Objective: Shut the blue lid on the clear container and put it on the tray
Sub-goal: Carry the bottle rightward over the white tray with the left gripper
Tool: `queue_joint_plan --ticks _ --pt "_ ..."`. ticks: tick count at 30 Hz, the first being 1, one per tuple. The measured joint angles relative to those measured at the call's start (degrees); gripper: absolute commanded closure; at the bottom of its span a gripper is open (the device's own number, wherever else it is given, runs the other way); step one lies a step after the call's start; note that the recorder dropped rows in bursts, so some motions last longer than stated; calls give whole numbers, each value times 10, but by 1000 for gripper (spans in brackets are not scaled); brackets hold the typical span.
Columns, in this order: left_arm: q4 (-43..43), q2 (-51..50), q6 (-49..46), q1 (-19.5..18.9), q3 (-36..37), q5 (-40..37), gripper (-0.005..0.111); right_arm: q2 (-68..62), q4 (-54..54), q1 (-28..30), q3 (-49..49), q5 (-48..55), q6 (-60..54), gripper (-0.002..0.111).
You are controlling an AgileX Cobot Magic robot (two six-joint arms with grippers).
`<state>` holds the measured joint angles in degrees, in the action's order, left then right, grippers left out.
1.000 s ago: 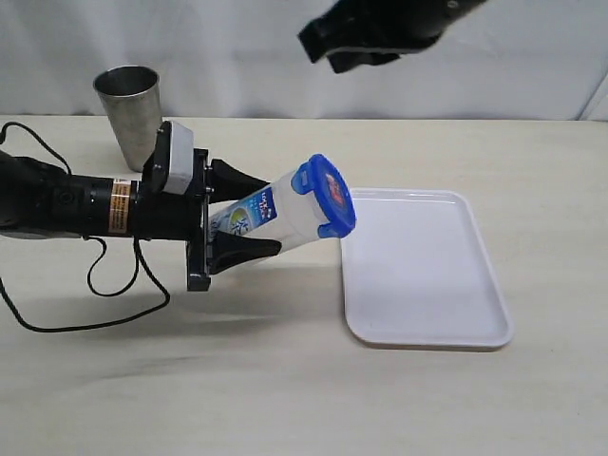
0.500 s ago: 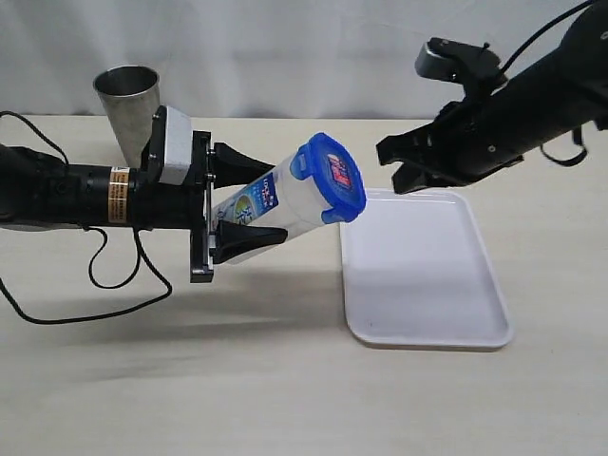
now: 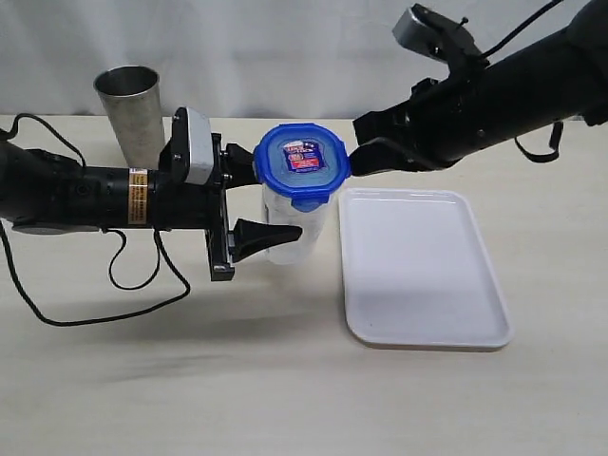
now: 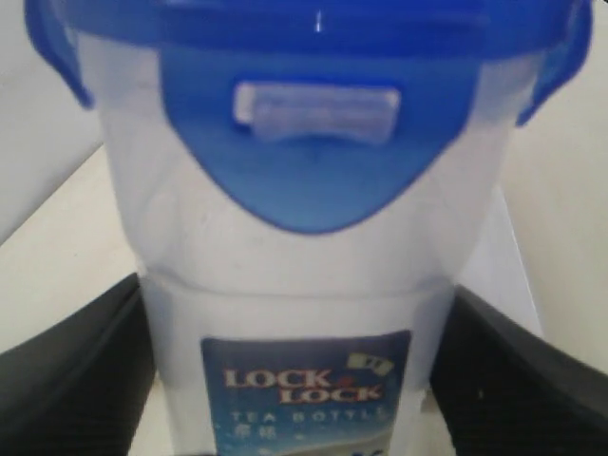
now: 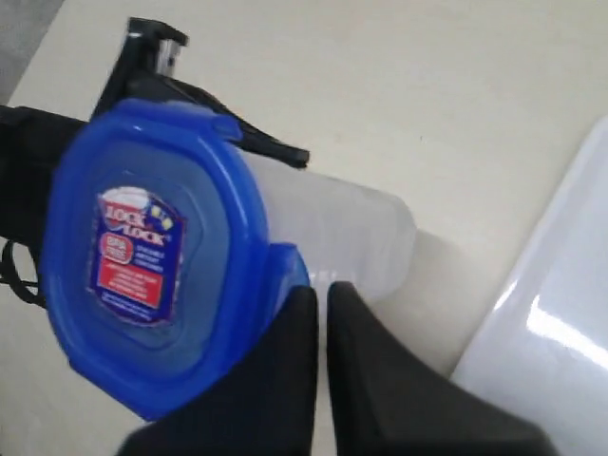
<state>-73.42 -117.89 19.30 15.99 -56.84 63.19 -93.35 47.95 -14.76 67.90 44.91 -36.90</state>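
Observation:
The clear container (image 3: 290, 228) stands about upright, just left of the tray (image 3: 427, 275), with my left gripper (image 3: 264, 201) shut on its lower body. In the left wrist view its black fingers (image 4: 66, 380) press both sides of the labelled container (image 4: 294, 285). The blue lid (image 3: 301, 161) sits on top, sticker facing up, with one flap hanging down the front (image 4: 313, 142). My right gripper (image 3: 359, 147) is shut, and its tips (image 5: 318, 290) sit right by the edge of the lid (image 5: 152, 266), beside a flap. It holds nothing.
A shiny steel cup (image 3: 131, 109) stands at the back left behind the left arm. A black cable (image 3: 114, 285) hangs in loops under that arm. The white tray (image 5: 560, 323) lies to the right of the container, with nothing on it.
The left gripper has swung the container from tilted toward the tray to about upright. The right arm has come down, bringing its shut tips to the lid's edge.

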Motion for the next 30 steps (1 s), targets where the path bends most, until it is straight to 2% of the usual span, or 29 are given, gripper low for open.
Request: queue_joint_plan --ticks 9,11,15,23,30 --pt "18 0 11 20 0 -6 107 111 -17 0 0 13 -24 104" --pt "46 0 -28 28 0 -7 107 146 -33 0 0 15 -11 104" --pt "137 0 -172 58 -2 -32 107 236 -46 0 0 30 -1 104" --pt "234 0 -391 154 -78 -285 107 454 -46 0 -56 -11 1 104" --pt "261 0 -577 214 -149 -422 107 643 -59 0 -160 -56 2 104"
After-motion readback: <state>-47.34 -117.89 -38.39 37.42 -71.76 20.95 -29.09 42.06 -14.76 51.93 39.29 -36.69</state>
